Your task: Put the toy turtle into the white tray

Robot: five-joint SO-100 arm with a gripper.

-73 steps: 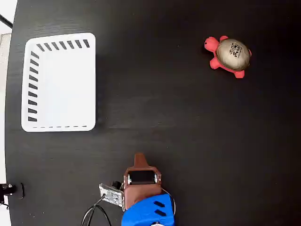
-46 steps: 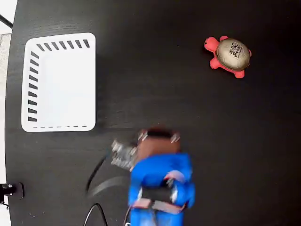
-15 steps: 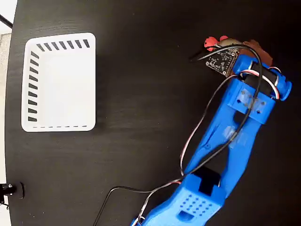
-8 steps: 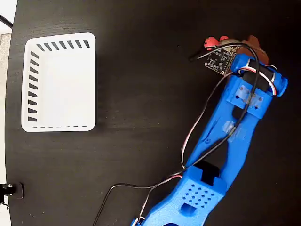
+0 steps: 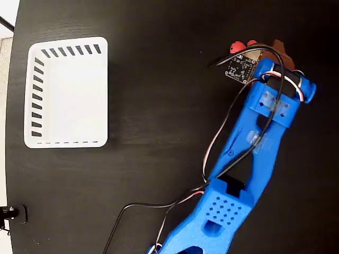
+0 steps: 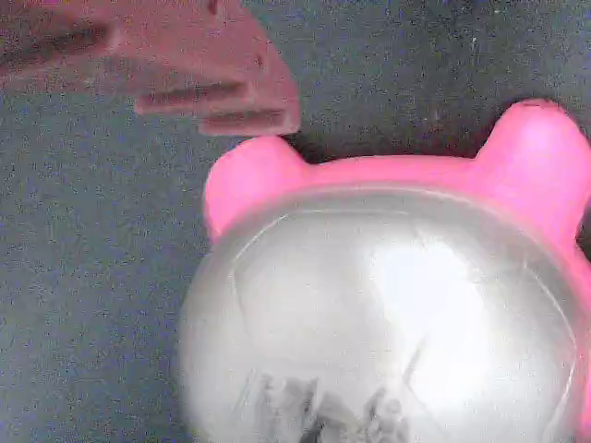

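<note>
A: The toy turtle [image 5: 241,46] is sat on the tabletop [image 5: 159,106] at upper right, well apart from the white tray [image 5: 66,91]; the blue arm [image 5: 249,159] is stretched over it for pickup.

B: It is mostly hidden there. In the wrist view the shell [image 6: 388,314] is seen close, one brown finger [image 6: 194,74] beside a leg. End effector [image 5: 276,50] is open.

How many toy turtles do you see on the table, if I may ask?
1: the toy turtle lies at the table's upper right in the fixed view, mostly hidden under the blue arm.
</note>
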